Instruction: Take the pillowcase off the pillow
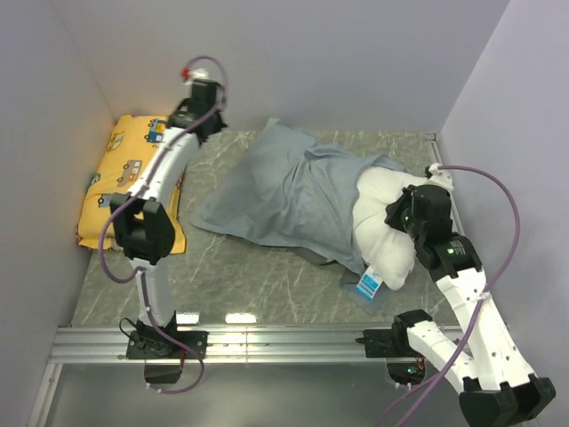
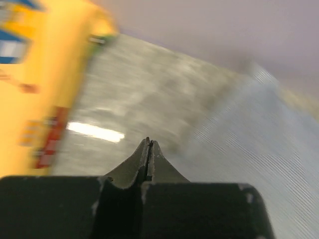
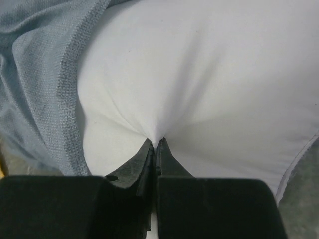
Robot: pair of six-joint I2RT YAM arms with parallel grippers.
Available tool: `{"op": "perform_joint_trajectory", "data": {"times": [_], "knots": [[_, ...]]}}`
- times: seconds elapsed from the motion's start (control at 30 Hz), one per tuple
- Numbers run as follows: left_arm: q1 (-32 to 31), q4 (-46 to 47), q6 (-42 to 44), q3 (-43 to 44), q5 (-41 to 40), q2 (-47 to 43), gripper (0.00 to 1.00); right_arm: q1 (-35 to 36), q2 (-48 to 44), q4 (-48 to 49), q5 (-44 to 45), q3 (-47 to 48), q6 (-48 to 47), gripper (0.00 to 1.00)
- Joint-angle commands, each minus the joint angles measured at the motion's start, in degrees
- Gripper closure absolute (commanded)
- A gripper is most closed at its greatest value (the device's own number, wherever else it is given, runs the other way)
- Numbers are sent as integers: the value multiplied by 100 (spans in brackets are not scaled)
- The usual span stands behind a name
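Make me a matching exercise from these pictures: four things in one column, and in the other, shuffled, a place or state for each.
Column one:
1. pillowcase
2. cushion
3. left tool
4. right tool

Column two:
A. shut, pinching the white pillow
B. yellow, at the far left of the table
C. shut, holding nothing
D. grey, draped over most of the pillow

Pairs: 1-D, 2-B, 3-C, 4-A

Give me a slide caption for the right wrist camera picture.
Right gripper shut on a pinch of the white pillow, the grey pillowcase hem at left.
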Motion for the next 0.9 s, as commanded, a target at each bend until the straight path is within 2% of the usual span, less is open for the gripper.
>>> {"op": "perform_joint_trajectory", "data": {"times": [0.0,0.07,0.2,0.3,0.33,0.4,0.43,0.53,0.63,0.73,0.87], "knots": [[615,77,-304,-242,-72,-504,100,-135,-271,-120,792,558,-109,100],[651,261,-279,-514,446,-566,100,-135,-262,28,601,506,-118,100],[159,578,-156,-1094,474,-794,100,-135,45,223,170,260,-92,100],[-96,780,-400,-1577,746,-1171,100,-126,151,407,134,-12,-101,100],[-209,885,-471,-1970,991,-1451,91,-126,186,416,116,-74,-118,100],[-377,1193,-681,-2411,950,-1777,74,-126,265,495,29,-127,-162,100],[-543,1324,-735,-2892,949,-2144,53,-126,291,504,2,-136,-179,100],[-746,1685,-963,-3736,940,-2865,26,-108,353,574,-68,-250,-259,100],[-956,2010,-1131,-4493,1046,-3542,17,-108,424,636,-147,-364,-303,100],[-1298,2509,-1192,-5178,1414,-4009,15,-108,424,715,-130,-461,-294,100],[-1774,3231,-1201,-5822,1600,-4064,15,-82,467,733,-165,-418,-250,100]]}}
